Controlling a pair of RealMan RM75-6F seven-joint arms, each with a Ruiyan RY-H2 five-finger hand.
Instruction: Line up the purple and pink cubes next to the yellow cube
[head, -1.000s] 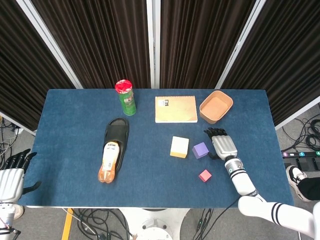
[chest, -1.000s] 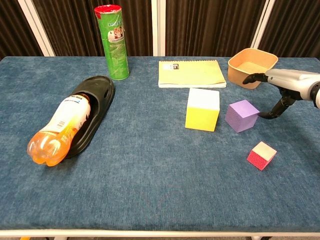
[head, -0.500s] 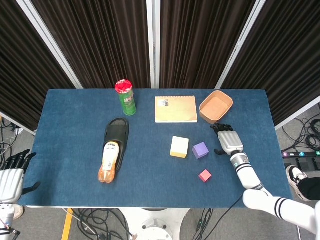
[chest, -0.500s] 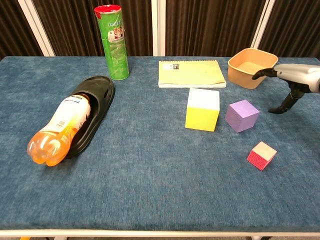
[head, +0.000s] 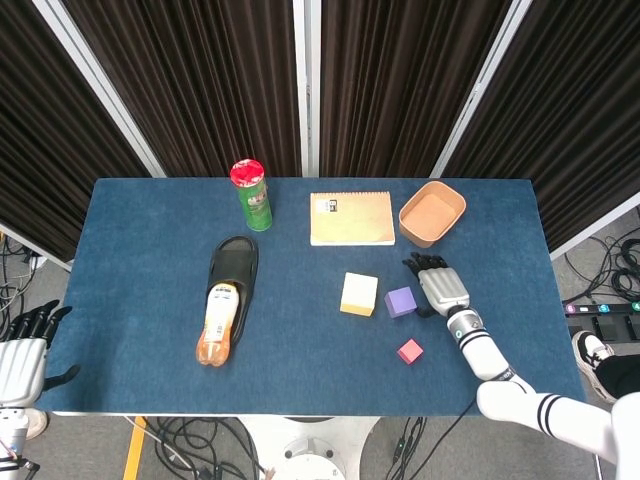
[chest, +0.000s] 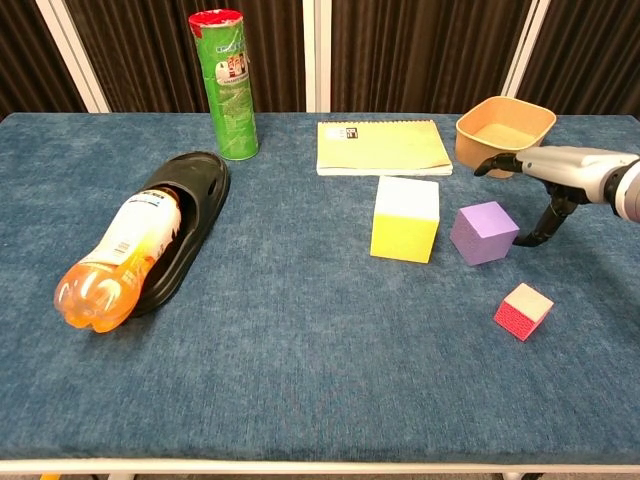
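The yellow cube stands mid-table. Just to its right sits the purple cube, a small gap apart from it. The pink cube lies nearer the front edge, to the right. My right hand hovers flat just right of the purple cube, fingers apart and pointing away from me, thumb hanging down close beside the cube's right face; it holds nothing. My left hand hangs off the table's left front corner, fingers apart and empty.
A tan bowl stands just behind my right hand. A yellow notebook, a green chips can, and a black slipper carrying an orange bottle lie to the left.
My right hand drew away to the right half a second ago, then came back left beside the purple cube. The cubes have not moved.
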